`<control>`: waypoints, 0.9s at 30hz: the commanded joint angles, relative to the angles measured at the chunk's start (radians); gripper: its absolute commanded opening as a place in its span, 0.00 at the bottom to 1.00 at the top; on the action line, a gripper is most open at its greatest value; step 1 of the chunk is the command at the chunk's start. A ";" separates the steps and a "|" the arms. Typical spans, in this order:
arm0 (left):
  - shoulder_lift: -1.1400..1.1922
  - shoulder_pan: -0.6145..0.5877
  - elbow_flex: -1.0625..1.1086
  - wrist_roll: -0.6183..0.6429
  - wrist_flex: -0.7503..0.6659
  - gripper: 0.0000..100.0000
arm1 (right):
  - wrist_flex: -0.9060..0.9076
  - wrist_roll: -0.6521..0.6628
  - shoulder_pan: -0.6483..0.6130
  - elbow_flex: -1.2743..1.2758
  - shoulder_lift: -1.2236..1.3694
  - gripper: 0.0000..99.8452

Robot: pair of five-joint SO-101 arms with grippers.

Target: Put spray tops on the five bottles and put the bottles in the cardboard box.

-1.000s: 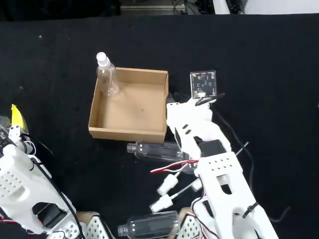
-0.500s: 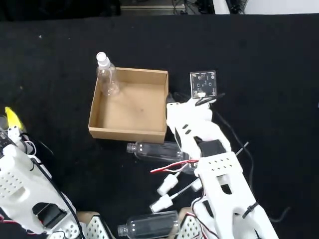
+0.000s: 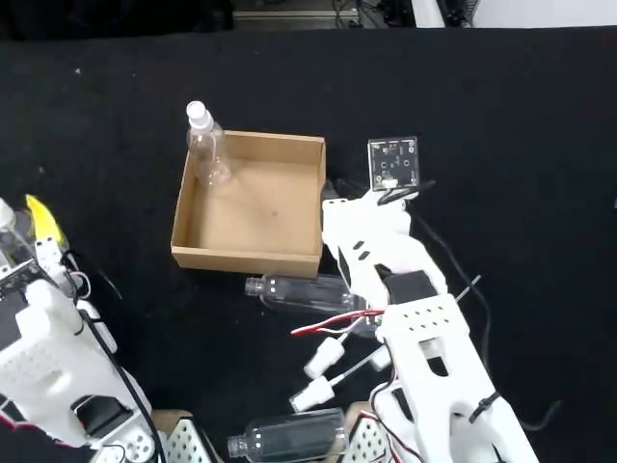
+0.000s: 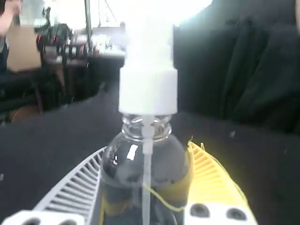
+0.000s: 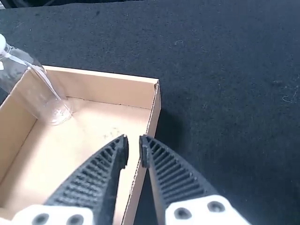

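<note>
The left claw [image 4: 147, 157], at the near left edge of the table [image 3: 501, 125], is clamped on the shoulder of a clear held bottle [image 4: 140, 173], one white finger and one yellow finger pressing it from either side. This bottle stands upright in the grip and carries a white spray top [image 4: 148, 89] on its neck, with the dip tube visible inside. The right claw [image 5: 132, 140] hovers over the right-hand wall of the cardboard box [image 5: 152, 110]; its black fingers are nearly together, with a narrow slit between them, and grip nothing. A second bottle [image 3: 207, 154], fitted with a white top, leans in the far left corner of the box. An uncapped bottle [image 3: 299, 291] lies on its side just beside the near wall of the box. Two loose spray tops [image 3: 326, 357] lie nearer the arms, and another uncapped bottle [image 3: 289, 434] lies at the near edge.
</note>
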 commanded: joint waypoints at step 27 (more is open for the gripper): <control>-1.134 0.601 0.056 0.006 1.059 0.03 | -0.026 0.011 0.021 -0.012 0.001 0.02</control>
